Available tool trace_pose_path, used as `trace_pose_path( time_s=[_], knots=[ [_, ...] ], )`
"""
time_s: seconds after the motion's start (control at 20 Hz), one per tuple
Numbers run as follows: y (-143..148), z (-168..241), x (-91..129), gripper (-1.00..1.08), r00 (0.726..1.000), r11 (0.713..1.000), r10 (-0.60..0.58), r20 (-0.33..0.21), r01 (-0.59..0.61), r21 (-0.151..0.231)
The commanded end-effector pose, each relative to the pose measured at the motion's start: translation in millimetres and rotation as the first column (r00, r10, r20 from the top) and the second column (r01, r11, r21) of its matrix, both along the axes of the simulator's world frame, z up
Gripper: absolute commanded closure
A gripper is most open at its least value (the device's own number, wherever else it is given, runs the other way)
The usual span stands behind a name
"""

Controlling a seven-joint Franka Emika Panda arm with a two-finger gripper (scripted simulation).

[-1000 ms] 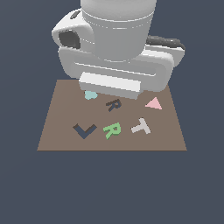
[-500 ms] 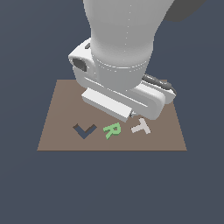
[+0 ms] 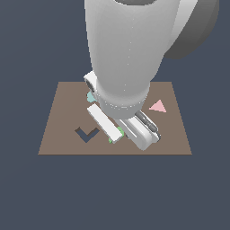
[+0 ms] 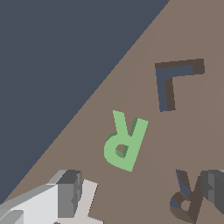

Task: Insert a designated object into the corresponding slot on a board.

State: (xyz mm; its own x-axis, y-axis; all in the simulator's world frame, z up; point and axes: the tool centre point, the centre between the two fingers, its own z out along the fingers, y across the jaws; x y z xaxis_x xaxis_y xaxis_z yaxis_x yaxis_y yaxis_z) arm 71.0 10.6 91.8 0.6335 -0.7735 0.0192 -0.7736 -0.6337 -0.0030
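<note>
My fingers [image 4: 70,192] stood spread wide with nothing between them, hanging above the board [image 4: 183,26]. The green R [image 4: 124,140] lay flat on the board, ahead of the gap between my fingertips, the dark R slot [image 4: 186,203] beside my other finger. I judged it light, stiff and thin; pinching across the straight stem seemed surest.

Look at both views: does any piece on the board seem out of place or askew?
Only the green R stands out: it lies loose on the brown board, beside the R-shaped recess rather than in it. The gripper hangs above it with its jaws apart. Nothing looks spilled or damaged.
</note>
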Motion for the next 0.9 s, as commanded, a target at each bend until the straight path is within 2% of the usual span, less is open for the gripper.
trace_pose_path(
  time_s=[0.0,0.45,0.85],
  knots=[
    [-1,-10,5,-0.92,0.997,0.997,-0.078,-0.002,0.078,0.003],
    [-5,-34,15,-0.92,0.965,0.965,-0.263,-0.011,0.263,0.01],
    [-7,-42,18,-0.92,0.946,0.946,-0.322,-0.014,0.323,0.013]
  ],
)
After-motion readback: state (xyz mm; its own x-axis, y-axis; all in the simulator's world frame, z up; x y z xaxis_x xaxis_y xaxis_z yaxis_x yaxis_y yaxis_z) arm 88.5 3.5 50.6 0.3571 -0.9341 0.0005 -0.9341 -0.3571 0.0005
